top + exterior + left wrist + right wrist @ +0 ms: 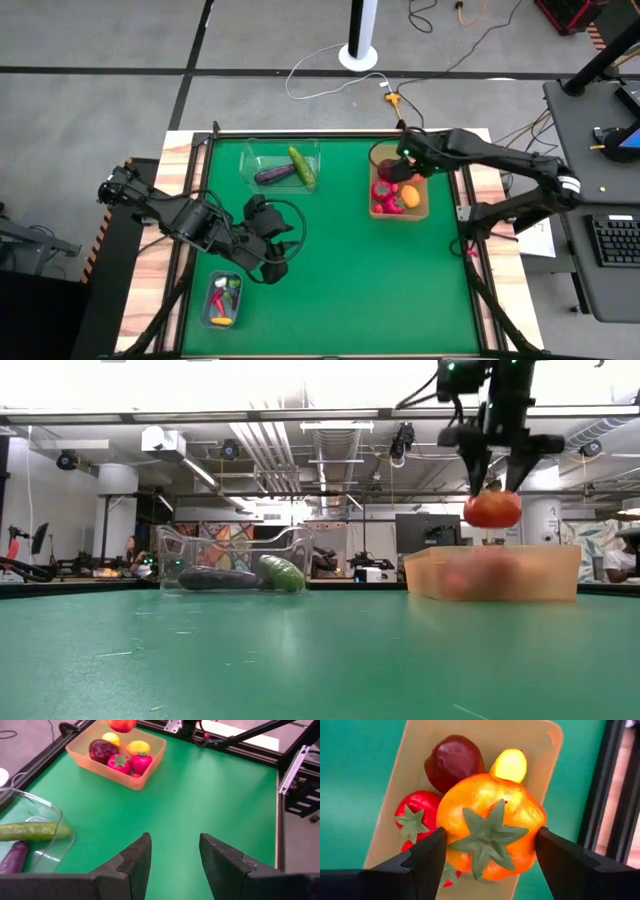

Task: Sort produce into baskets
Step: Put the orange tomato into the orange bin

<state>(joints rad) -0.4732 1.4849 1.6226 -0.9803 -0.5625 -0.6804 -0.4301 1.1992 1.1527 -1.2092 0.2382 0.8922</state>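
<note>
My right gripper [492, 478] is shut on an orange-red tomato [492, 509] with a green calyx, above the tan tray [548, 572] at the table's far right. The tray [407, 760] holds a dark red fruit [452, 762], a yellow fruit [510, 765] and red fruits [417, 815]. My left gripper [175, 860] is open and empty over the green mat at the left [275, 255]. The clear tub [250, 150] holds a green cucumber [302, 165] and a purple eggplant [273, 175]. The small bluish tub [207, 310] holds small produce. My right gripper pinches the tomato by two opposite sides [451, 835] between its two fingers [422, 862]. The fingers come from above, pointing down. The tomato hangs upright with its calyx [487, 837] up, lifted clear above the tray.
Black rails [470, 250] frame the green mat. The mat's middle is bare. A white cable [330, 85] lies on the floor beyond the far edge. A desk with a keyboard [612, 240] stands to the right.
</note>
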